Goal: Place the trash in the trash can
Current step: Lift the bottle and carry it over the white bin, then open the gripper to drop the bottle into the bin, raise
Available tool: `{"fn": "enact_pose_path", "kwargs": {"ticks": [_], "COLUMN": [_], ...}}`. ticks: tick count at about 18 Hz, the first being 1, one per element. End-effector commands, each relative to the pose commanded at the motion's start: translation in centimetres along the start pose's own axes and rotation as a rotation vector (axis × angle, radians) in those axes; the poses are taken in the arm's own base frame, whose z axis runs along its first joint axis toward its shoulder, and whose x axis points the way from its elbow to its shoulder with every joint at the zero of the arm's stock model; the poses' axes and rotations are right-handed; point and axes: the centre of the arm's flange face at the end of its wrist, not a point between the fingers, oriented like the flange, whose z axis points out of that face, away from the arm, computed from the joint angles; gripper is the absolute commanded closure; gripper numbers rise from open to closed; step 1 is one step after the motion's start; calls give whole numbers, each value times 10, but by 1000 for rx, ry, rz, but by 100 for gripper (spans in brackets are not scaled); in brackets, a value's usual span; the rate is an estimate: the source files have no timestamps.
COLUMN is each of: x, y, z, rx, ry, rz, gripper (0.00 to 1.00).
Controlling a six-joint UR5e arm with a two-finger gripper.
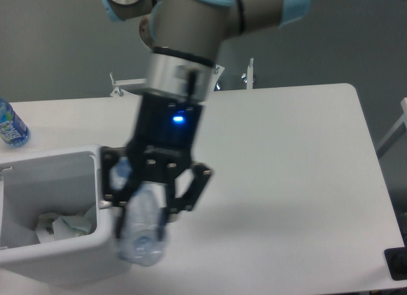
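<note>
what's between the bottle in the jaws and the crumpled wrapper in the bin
In the fixed camera view, the trash can's right wall with its grey latch tab stands between the held bottle and the wrapper.

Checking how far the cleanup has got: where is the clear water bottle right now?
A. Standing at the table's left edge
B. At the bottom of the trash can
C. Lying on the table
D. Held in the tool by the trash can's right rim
D: the tool is shut on the clear bottle, lifted beside the trash can rim, where the crumpled wrapper already lies.
</note>
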Motion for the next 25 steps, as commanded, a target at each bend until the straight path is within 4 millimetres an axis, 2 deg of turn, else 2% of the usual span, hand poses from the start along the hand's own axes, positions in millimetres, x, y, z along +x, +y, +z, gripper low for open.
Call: {"fn": "enact_pose_path", "kwargs": {"ticks": [4,6,8,10,13,15,18,19,21,25], "x": [25,31,34,43,37,24,-1,-8,-39,-80], "y": [18,24,29,29,22,18,5,1,-7,1], "z": [34,43,43,32,18,14,-11,-22,-52,-80], "rx": [-14,-27,-35,-27,-8,-1,37,49,39,-91], "ry": [41,51,53,61,42,-1,-149,-213,-333,-388], "rz": [55,100,104,116,111,104,133,166,241,358], "gripper": [42,0,0,0,0,0,0,0,0,0]}}
